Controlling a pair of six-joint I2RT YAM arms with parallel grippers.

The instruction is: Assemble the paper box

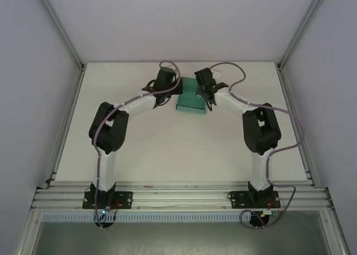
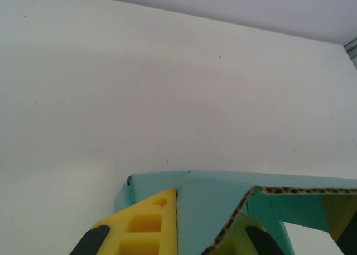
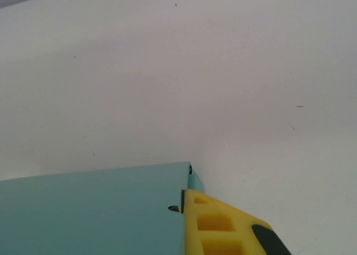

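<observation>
The paper box (image 1: 189, 100) is teal-green card, half-folded, lying at the far middle of the white table (image 1: 167, 154) between both grippers. My left gripper (image 1: 169, 97) holds its left end. In the left wrist view a teal flap (image 2: 212, 210) with a raw corrugated edge stands between the yellow fingers (image 2: 146, 224), and the left gripper (image 2: 195, 224) is shut on it. My right gripper (image 1: 208, 99) is at the box's right end. In the right wrist view one yellow finger (image 3: 217, 227) presses the edge of a flat teal panel (image 3: 95, 210). That panel hides the other finger.
Grey enclosure walls and aluminium posts (image 1: 61, 37) border the table. The rail (image 1: 178, 198) carrying both arm bases runs along the near edge. Bare white table surface lies behind the box (image 2: 167, 87) and in front of it.
</observation>
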